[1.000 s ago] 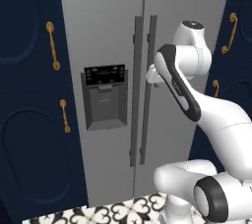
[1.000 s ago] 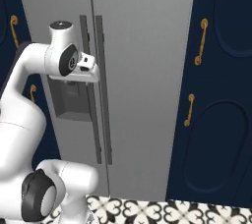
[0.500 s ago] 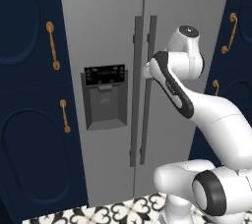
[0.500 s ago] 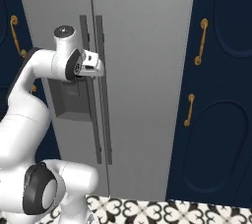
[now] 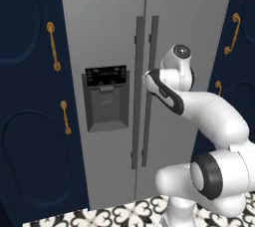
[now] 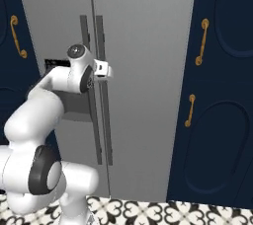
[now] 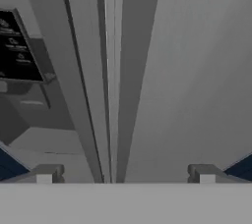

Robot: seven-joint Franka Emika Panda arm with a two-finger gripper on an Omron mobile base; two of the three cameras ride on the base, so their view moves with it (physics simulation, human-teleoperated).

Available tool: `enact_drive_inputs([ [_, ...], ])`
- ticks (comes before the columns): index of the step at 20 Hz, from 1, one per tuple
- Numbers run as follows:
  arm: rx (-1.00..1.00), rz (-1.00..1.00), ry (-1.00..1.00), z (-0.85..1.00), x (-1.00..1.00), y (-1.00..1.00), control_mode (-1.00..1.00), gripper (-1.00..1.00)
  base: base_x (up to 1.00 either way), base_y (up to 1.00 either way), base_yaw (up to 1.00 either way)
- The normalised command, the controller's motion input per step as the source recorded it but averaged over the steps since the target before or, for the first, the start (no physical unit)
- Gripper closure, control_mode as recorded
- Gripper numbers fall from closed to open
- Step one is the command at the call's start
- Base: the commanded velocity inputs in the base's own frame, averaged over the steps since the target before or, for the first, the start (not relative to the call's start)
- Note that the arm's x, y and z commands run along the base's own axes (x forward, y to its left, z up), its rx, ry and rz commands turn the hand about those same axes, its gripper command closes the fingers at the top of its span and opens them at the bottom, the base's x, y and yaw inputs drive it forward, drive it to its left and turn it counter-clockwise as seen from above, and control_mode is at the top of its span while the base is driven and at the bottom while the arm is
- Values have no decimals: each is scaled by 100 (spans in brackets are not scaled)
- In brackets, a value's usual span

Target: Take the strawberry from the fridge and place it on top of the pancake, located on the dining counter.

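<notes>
The arm reaches forward, bent at the elbow, jaws apart facing the closed fridge (image 5: 109,32) door handles (image 5: 144,91).

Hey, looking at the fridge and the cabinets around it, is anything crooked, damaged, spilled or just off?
Nothing stands out. The fridge doors are shut and flush, their handles straight, and the navy cabinets look intact. The open pincer faces the right door's handle.

Arm raised forward, fingers (image 7: 44,174) apart
</notes>
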Motion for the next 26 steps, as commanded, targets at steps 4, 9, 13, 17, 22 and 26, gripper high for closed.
enact_drive_inputs([
  [4,0,-4,-7,-29,55,-9,-100,-100,0,0,0],
  [9,0,0,-4,-7,67,-17,-100,-100,0,0,0],
  [13,0,0,-2,0,52,0,-100,-100,0,0,0],
  [17,0,-2,-10,-2,50,0,-100,-100,0,0,0],
  [22,0,-1,-13,-4,46,0,-100,100,0,0,0],
  [26,0,0,-4,0,15,-6,-100,100,0,0,0],
])
